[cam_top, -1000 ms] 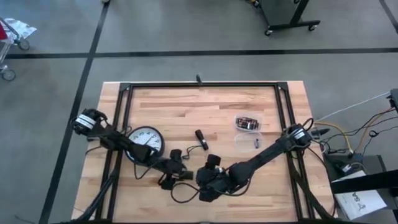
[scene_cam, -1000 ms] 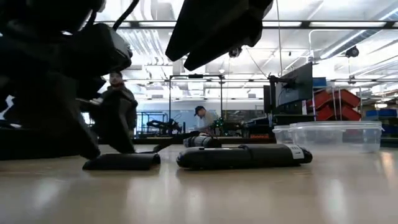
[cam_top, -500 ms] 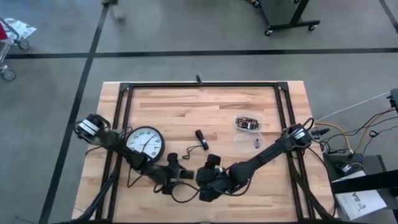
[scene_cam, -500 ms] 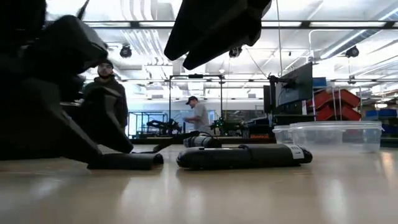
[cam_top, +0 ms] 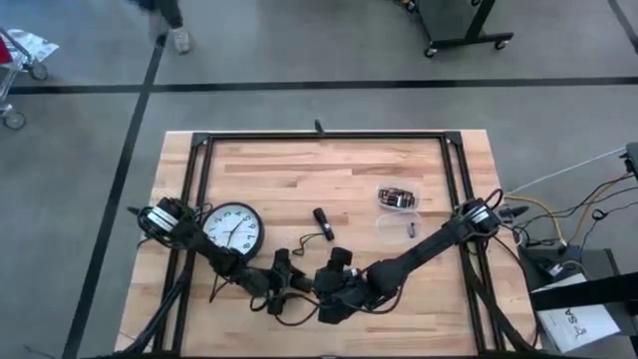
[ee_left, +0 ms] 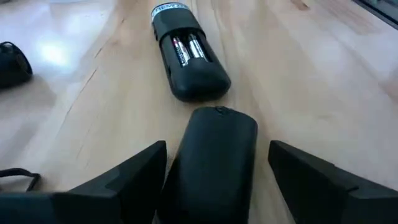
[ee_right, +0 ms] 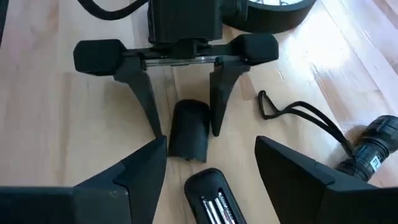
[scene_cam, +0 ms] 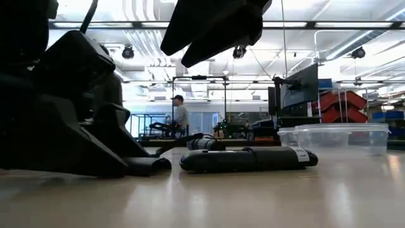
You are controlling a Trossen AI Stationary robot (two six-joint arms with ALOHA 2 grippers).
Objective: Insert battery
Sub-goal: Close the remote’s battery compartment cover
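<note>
The wooden tabletop [cam_top: 299, 179] carried all the objects, with a wall clock [cam_top: 232, 228] lying face up toward its left side. A clear plastic container [cam_top: 398, 197] sat toward the right, a second one [cam_top: 396, 228] just beside it nearer the front. The left arm reached past the clock to the front centre, where its tool [ee_right: 184, 127] stood with both fingers [ee_left: 118, 177] spread wide on either side of a dark battery cover [ee_left: 211, 158] lying flat on the wood; it held nothing. The right arm's tool [ee_right: 208, 168] faced it from close by, fingers likewise wide apart and empty. Between the two tools lay the remote control [ee_left: 186, 53], back up, its open compartment showing two batteries [ee_left: 188, 48] already seated; its rounded end lay just short of the cover. A small flashlight [ee_right: 368, 149] with a wrist strap [ee_right: 295, 115] lay near, beside the right tool.
</note>
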